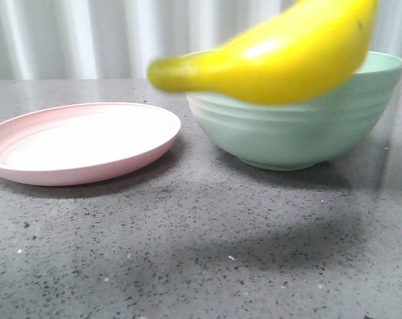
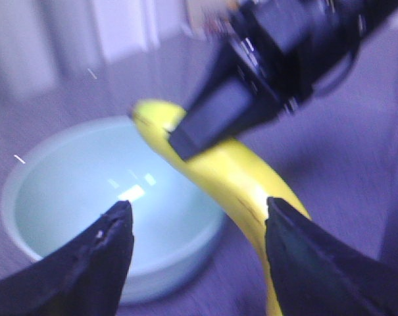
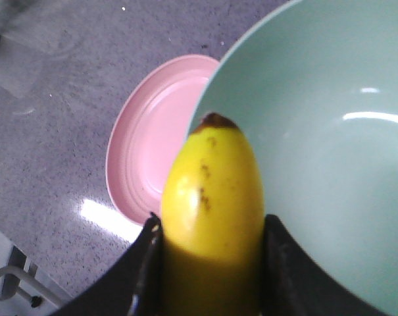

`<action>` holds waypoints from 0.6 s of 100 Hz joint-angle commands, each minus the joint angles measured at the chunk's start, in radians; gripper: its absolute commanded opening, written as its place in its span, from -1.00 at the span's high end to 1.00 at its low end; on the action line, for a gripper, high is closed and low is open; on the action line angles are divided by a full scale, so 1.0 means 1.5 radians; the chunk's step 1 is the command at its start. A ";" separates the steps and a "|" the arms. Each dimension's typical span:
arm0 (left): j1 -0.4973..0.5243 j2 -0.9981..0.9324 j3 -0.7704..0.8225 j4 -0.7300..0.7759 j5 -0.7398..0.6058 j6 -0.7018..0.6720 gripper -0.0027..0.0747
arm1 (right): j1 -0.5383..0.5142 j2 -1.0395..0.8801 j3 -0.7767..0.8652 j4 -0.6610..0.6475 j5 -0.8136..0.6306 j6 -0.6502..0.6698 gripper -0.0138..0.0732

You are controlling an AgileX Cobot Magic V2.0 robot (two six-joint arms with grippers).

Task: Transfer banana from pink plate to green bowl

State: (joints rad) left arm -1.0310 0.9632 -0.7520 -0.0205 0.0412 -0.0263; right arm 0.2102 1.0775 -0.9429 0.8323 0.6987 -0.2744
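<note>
Between the right fingers: banana (image 3: 212,217), pinched from both sides, dark tip pointing away from the wrist toward the bowl.
Right gripper (image 3: 212,263): clamped on the banana; from the left wrist camera its black fingers (image 2: 218,118) sit on the fruit's upper part.
Banana position: up in the air, off the plate, hanging at the near rim of the bowl (image 1: 294,133); in the front view it crosses the bowl's rim, stem end toward the plate side.
Just past the tip: mint interior of the bowl, nothing in it that I can see.
Further out, beyond the bowl's edge: plate (image 3: 152,138), bare now, well apart from the fruit.
Left gripper (image 2: 195,243): fingers spread wide, holding nothing, hovering beside and looking down at banana and bowl.
Step in hand: carry over and lower, by my reading.
Doing it well: bring the whole fruit over the bowl's middle, not only the tip; dip below the rim before letting go, so it slides rather than bounces.
Risk: release at the rim and it could tip out onto the table (image 1: 201,252).
</note>
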 commanded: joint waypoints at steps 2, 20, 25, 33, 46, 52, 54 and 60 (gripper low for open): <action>0.030 -0.077 -0.025 0.001 -0.053 -0.005 -0.12 | -0.003 -0.012 -0.049 0.010 -0.062 -0.006 0.59; 0.053 -0.158 -0.025 0.001 -0.053 -0.005 -0.12 | -0.003 -0.009 -0.072 -0.045 -0.198 -0.006 0.59; 0.056 -0.171 -0.025 0.001 -0.052 -0.005 -0.12 | -0.003 -0.006 -0.072 -0.063 -0.234 -0.006 0.59; 0.056 -0.182 -0.025 0.001 -0.045 -0.005 -0.11 | -0.004 0.007 -0.072 -0.081 -0.282 -0.006 0.59; 0.056 -0.183 -0.025 0.001 -0.027 -0.005 -0.10 | -0.004 0.037 -0.072 -0.140 -0.321 -0.006 0.59; 0.056 -0.183 -0.025 0.001 -0.015 -0.005 -0.10 | -0.004 0.058 -0.072 -0.146 -0.326 -0.006 0.59; 0.056 -0.183 -0.025 0.001 -0.014 -0.005 -0.10 | -0.004 0.067 -0.072 -0.146 -0.327 -0.006 0.58; 0.056 -0.183 -0.025 0.001 -0.014 -0.005 -0.10 | -0.004 0.090 -0.072 -0.146 -0.335 -0.006 0.58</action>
State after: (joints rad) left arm -0.9500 0.6922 -0.7520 -0.0184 0.0825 -0.0263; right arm 0.2083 1.1885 -1.0133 0.6183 0.2863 -0.2744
